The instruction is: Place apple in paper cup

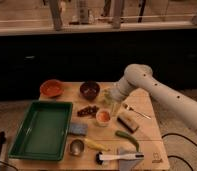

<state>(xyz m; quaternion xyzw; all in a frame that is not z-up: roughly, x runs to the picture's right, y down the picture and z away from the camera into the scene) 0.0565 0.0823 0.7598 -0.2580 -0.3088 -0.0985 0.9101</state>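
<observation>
The small white paper cup (103,118) stands near the middle of the wooden table (152,145). The red-orange apple (103,115) sits inside it, filling its mouth. My gripper (110,99) hangs at the end of the white arm (157,92), just above and slightly behind the cup, apart from the apple.
A green tray (42,129) lies at the left. An orange bowl (52,88) and a dark brown bowl (89,89) stand at the back. Near the cup are a dark snack cluster (87,110), sponge (78,129), metal cup (76,146), fork (137,112), brown block (127,123), green vegetable (127,139) and brush (119,157).
</observation>
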